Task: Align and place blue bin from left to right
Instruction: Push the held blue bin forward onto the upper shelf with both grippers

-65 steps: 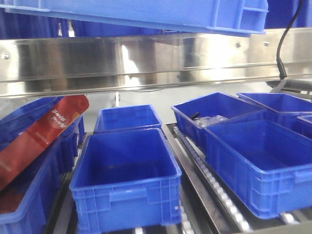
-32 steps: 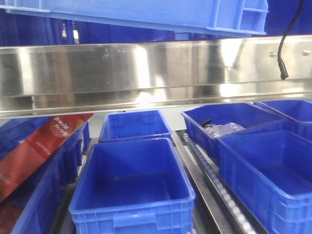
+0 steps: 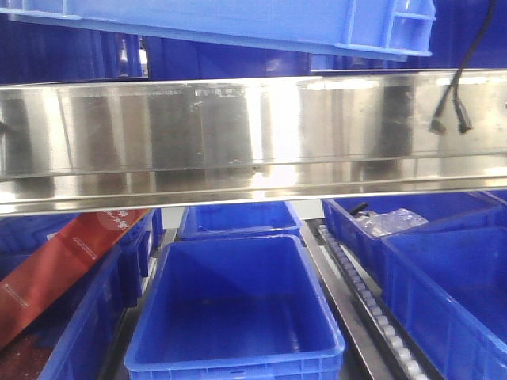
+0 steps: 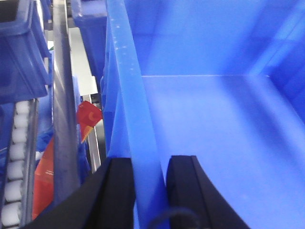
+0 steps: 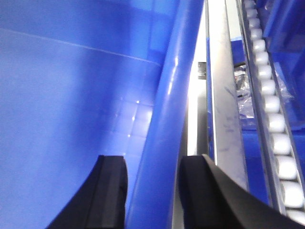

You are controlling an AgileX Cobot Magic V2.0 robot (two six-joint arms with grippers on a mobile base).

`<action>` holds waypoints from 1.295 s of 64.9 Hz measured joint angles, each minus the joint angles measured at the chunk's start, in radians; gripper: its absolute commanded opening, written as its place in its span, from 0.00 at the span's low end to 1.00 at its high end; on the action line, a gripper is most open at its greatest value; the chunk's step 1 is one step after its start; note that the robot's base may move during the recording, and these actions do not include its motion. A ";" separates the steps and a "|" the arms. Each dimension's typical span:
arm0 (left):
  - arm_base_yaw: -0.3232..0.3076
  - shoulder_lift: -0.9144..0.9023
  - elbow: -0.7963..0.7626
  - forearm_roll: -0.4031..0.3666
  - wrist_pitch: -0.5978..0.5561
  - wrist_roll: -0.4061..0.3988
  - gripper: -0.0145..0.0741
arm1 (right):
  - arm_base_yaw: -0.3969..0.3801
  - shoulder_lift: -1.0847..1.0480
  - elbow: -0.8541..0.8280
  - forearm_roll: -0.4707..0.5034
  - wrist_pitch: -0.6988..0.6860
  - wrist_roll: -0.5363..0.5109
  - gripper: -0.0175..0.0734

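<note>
The blue bin [image 3: 238,24] hangs in the air across the top of the front view, its ribbed right corner [image 3: 408,28] showing. In the left wrist view my left gripper [image 4: 149,167] is shut on the bin's left wall rim [image 4: 126,86], one black finger on each side, with the bin's floor [image 4: 214,119] to the right. My right gripper [image 5: 152,167] straddles the bin's right wall rim [image 5: 174,86] in the right wrist view and is shut on it. The bin's inside [image 5: 71,95] lies to its left.
A wide steel shelf rail [image 3: 253,134] crosses just below the bin. Under it stand blue tubs [image 3: 238,301], [image 3: 234,218], [image 3: 451,293], one holding a clear plastic bag [image 3: 392,222]. A red packet [image 3: 63,269] leans in the left tub. Roller tracks [image 3: 372,309] run between rows; black cables [image 3: 459,87] hang at right.
The steel rail and the tubs below it have slid down in the front view, while the held bin has stayed at the top edge. Both grippers have kept their hold.
</note>
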 measured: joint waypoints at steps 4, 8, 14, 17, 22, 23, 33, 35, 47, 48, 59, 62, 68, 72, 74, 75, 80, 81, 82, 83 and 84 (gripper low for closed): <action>0.000 0.000 0.000 0.000 0.000 0.000 0.04 | 0.000 0.000 0.000 0.000 0.000 0.000 0.12; 0.000 0.000 0.000 0.000 0.000 0.000 0.04 | 0.000 0.000 0.000 0.000 0.000 0.000 0.12; 0.000 0.000 0.000 0.000 0.000 0.000 0.04 | 0.000 0.000 0.000 0.000 0.000 0.000 0.12; 0.000 0.000 0.000 0.000 0.000 0.000 0.04 | 0.000 0.000 0.000 0.000 0.000 0.000 0.12; 0.000 0.000 0.000 0.000 0.000 0.000 0.04 | 0.000 0.000 0.000 0.000 0.000 0.000 0.12; 0.000 0.000 0.000 0.000 0.000 0.000 0.04 | 0.000 0.000 0.000 0.000 0.000 0.000 0.12; 0.000 0.000 0.000 0.000 0.000 0.000 0.04 | 0.000 0.000 0.000 0.000 0.000 0.000 0.12; 0.000 0.000 0.000 0.000 0.000 0.000 0.04 | 0.000 0.000 0.000 0.000 0.000 0.000 0.12; 0.000 0.000 0.000 0.000 0.000 0.000 0.04 | 0.000 0.000 0.000 0.000 0.000 0.000 0.12; 0.000 0.000 0.000 0.000 0.000 0.000 0.04 | 0.000 0.000 0.000 0.000 0.000 0.000 0.12; 0.000 0.000 0.000 0.000 0.000 0.000 0.04 | 0.000 0.000 0.000 0.000 0.000 0.000 0.12; 0.000 0.000 0.000 0.000 -0.004 0.000 0.04 | 0.000 0.000 0.000 0.000 0.000 0.000 0.12; 0.000 0.000 0.000 0.000 -0.018 0.000 0.04 | 0.000 0.000 0.000 0.000 0.000 0.000 0.12; 0.000 0.000 0.000 0.000 -0.035 0.000 0.04 | 0.000 0.000 0.000 0.000 0.000 0.000 0.12; 0.000 0.000 0.000 0.000 -0.040 0.000 0.04 | 0.000 0.000 0.000 0.000 0.000 0.000 0.12; 0.000 0.000 0.000 0.000 -0.043 0.000 0.04 | 0.000 0.000 0.000 0.000 0.000 0.000 0.12; 0.000 0.000 0.000 0.000 -0.055 0.000 0.04 | 0.000 0.000 0.000 0.000 0.000 0.000 0.12; 0.000 0.000 0.000 0.000 -0.055 0.000 0.04 | 0.000 0.000 0.000 0.000 0.000 0.000 0.12; 0.000 0.000 0.000 0.000 -0.055 0.000 0.04 | 0.000 0.000 0.000 0.000 -0.002 0.000 0.12; 0.000 0.000 0.000 0.000 -0.055 0.000 0.04 | 0.000 0.000 0.000 0.000 -0.002 0.000 0.12; 0.000 0.000 0.000 0.000 -0.055 0.000 0.04 | 0.000 0.000 0.000 0.000 -0.002 0.000 0.12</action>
